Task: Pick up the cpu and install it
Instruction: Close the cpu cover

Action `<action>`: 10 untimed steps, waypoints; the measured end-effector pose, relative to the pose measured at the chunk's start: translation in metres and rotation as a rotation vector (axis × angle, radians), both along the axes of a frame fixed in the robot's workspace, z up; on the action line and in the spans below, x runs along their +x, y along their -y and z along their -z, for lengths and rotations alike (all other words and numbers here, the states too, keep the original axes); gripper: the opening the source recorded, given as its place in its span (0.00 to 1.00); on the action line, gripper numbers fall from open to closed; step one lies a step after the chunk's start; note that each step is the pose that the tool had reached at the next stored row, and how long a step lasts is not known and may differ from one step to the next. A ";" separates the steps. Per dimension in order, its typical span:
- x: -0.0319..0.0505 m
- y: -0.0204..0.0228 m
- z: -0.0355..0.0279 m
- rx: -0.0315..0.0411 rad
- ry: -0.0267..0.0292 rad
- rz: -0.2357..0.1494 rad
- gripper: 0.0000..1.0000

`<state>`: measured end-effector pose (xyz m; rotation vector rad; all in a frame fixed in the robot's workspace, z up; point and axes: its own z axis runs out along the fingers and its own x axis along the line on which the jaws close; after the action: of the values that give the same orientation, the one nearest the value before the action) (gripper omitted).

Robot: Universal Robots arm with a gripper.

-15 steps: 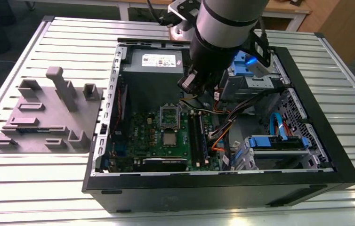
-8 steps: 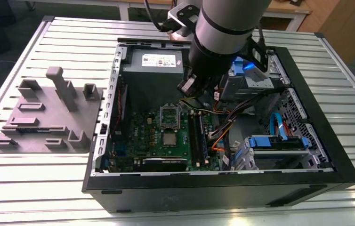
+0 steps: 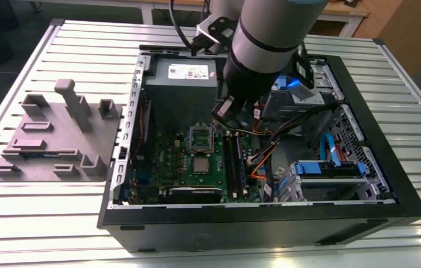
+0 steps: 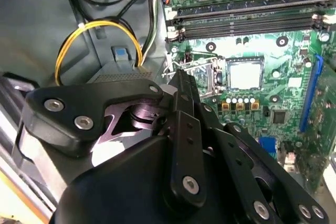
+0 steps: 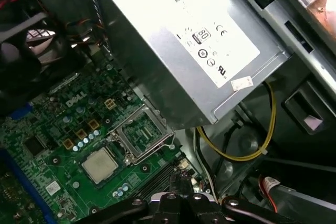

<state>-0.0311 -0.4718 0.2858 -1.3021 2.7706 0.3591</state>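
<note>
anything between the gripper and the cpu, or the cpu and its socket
Nothing visible. The cpu lies bare in its socket, right beside the open metal frame. The gripper hangs over the board with open air between.

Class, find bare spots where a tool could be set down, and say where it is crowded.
Bare: table slats in front of the grey fixture block, and the strip at the exterior view's right of the case. Crowded: inside the case, around the cpu, cables and arm.

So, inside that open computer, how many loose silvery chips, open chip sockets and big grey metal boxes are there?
cpu: 1
open socket: 1
power supply: 1
Total: 3
</note>
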 end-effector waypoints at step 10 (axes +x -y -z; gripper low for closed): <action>0.0010 -0.0014 0.0183 0.0006 0.0001 -0.001 0.10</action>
<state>-0.0301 -0.4704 0.2675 -1.3039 2.7695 0.3600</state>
